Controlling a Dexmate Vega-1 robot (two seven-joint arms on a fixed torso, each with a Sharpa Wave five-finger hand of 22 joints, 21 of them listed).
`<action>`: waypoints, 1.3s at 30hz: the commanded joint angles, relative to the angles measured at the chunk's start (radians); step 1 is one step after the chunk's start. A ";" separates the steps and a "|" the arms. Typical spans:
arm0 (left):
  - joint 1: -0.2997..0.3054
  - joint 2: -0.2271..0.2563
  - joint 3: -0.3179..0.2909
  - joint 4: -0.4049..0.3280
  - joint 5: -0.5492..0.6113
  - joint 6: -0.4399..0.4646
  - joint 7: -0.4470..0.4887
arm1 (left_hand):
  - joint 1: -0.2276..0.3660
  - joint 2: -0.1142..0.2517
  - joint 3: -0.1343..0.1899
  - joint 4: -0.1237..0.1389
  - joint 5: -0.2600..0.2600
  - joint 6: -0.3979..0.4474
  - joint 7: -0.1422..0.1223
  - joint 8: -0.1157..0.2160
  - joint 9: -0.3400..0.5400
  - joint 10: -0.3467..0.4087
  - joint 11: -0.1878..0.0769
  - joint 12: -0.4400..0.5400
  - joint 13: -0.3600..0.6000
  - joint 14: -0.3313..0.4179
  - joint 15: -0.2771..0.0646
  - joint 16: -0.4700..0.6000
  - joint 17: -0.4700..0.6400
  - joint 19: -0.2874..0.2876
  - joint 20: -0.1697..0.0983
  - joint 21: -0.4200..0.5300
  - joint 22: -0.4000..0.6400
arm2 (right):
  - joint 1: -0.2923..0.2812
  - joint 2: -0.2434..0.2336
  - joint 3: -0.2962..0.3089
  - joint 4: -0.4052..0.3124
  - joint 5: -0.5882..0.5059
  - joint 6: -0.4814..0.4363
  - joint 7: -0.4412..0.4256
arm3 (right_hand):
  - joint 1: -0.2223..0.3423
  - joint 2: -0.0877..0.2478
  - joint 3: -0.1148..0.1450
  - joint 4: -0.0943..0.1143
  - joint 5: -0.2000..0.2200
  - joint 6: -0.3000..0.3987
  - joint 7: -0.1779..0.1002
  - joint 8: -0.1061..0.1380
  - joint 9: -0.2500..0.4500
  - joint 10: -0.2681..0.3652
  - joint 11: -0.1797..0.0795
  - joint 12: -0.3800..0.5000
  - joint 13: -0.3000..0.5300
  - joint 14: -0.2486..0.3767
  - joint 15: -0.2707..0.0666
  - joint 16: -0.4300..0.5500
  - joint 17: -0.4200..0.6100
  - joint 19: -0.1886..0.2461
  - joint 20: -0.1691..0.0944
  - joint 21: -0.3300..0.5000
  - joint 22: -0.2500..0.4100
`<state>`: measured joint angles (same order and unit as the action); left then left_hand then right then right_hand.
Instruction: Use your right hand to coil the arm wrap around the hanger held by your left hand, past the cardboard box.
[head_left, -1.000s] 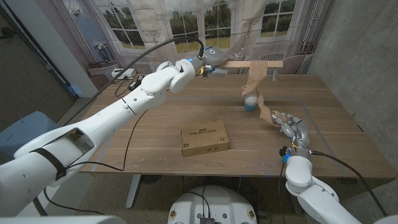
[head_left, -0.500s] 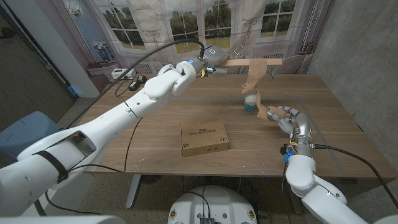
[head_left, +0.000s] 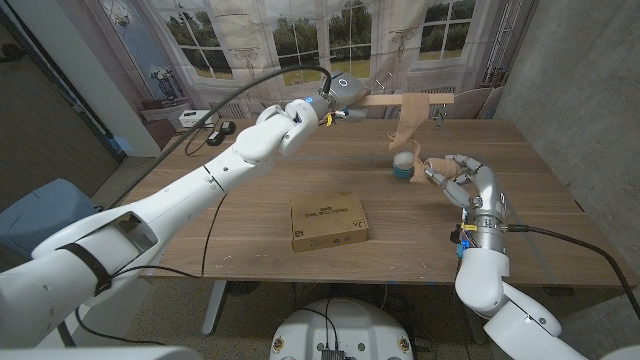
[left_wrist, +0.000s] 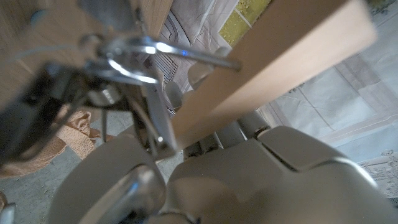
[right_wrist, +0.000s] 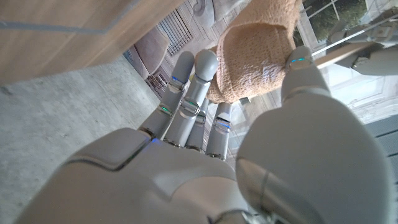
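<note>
The left hand reaches far across the wooden table and grips the wooden hanger, holding its bar level above the far edge, well beyond the cardboard box that lies flat near the table's middle. In the left wrist view the hanger's bar and its metal hook sit close against the hand, though the picture is too blurred to show how the fingers lie. The tan arm wrap hangs over the bar and trails down and to the right, past a small blue roll standing on the table just beside it. The wrap's rolled-up part is in the right hand, raised above the table's right side. In the right wrist view that hand has the rolled-up wrap pinched between thumb and fingers, which curl around it
</note>
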<state>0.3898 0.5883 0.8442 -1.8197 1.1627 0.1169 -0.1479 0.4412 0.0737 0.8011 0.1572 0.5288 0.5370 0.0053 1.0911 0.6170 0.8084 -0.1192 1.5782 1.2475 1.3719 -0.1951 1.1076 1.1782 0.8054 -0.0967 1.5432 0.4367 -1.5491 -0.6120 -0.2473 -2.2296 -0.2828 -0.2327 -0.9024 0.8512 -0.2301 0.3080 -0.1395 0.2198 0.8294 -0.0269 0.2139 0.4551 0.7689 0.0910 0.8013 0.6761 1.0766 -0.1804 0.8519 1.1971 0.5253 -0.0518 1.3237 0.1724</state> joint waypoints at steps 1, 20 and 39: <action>0.005 -0.002 0.003 -0.004 0.021 0.018 -0.018 | 0.003 0.012 0.006 0.003 -0.003 -0.004 0.003 0.005 0.001 0.002 -0.003 0.005 0.003 -0.001 -0.004 0.004 0.002 0.009 -0.051 0.006 0.002 | -0.053 0.007 0.020 -0.095 -0.165 0.009 -0.031 | 0.388 0.392 0.016 0.010 0.004 0.239 0.071 0.005 0.002 0.181 -0.107 0.001 0.004 -0.014 -0.033 0.006 0.004 -0.002 -0.011 -0.002 0.001; 0.004 0.002 0.008 -0.006 0.025 -0.002 -0.021 | 0.002 0.012 0.005 0.003 -0.004 -0.006 0.002 0.011 -0.002 0.004 -0.008 0.006 0.003 -0.003 -0.006 0.009 0.008 0.009 -0.052 0.004 0.002 | -0.119 0.053 0.117 -0.157 -0.314 0.154 -0.045 | 0.383 0.387 0.024 0.009 0.008 0.242 0.069 0.006 0.003 0.189 -0.113 0.000 0.002 -0.009 -0.034 0.008 0.011 -0.001 -0.013 -0.009 0.001; 0.020 0.016 0.007 -0.020 0.015 -0.029 -0.033 | 0.001 0.012 0.004 0.003 -0.005 -0.006 0.002 0.014 -0.008 0.002 -0.006 0.005 0.003 -0.001 -0.004 0.008 0.002 0.009 -0.051 0.005 0.002 | 0.062 0.007 0.168 -0.159 -0.397 0.223 0.176 | 0.378 0.382 0.031 0.007 0.010 0.245 0.063 0.006 0.003 0.190 -0.119 -0.002 0.004 -0.003 -0.035 0.007 0.013 0.005 -0.028 -0.014 0.001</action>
<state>0.3997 0.5962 0.8528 -1.8282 1.1833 0.1018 -0.1704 0.4446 0.0772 0.8011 0.1572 0.5251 0.5315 0.0103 1.0987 0.6067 0.8097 -0.1175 1.5781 1.2476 1.3704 -0.1962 1.1075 1.1756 0.8072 -0.0948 1.5432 0.4357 -1.6009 -0.5831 -0.1042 -2.4009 -0.6395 -0.0674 -0.8192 0.8502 -0.2290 0.3189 -0.1451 0.2241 0.8295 -0.0269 0.2138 0.4570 0.7689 0.0910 0.8002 0.6765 1.0766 -0.1804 0.8520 1.2063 0.5253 -0.0518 1.3123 0.1725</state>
